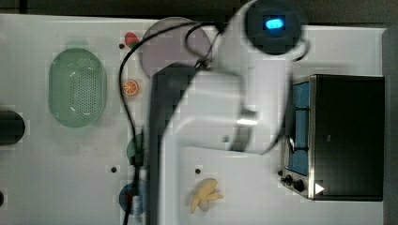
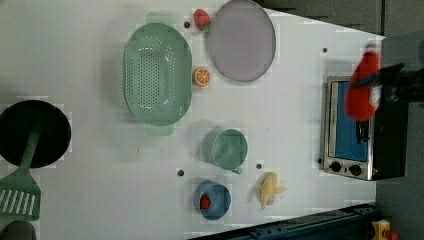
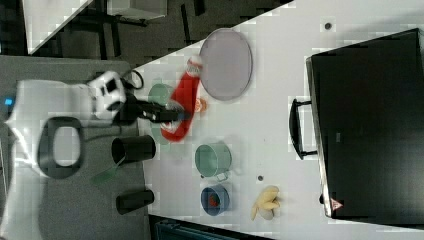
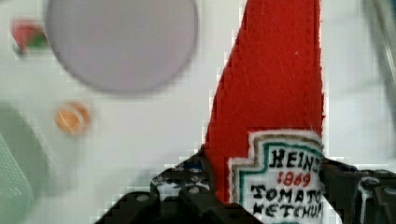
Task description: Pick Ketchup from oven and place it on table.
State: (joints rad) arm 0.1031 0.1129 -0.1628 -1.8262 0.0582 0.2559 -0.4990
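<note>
Ketchup (image 4: pixel 271 93) clamped within the hand (image 4: pixel 261 186)

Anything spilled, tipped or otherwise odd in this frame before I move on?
Nothing spilled or damaged. The ketchup is gripped at its label by the gripper and carried above the table, off the oven, whose door looks closed. The strainer, plate and cups sit undisturbed.
</note>
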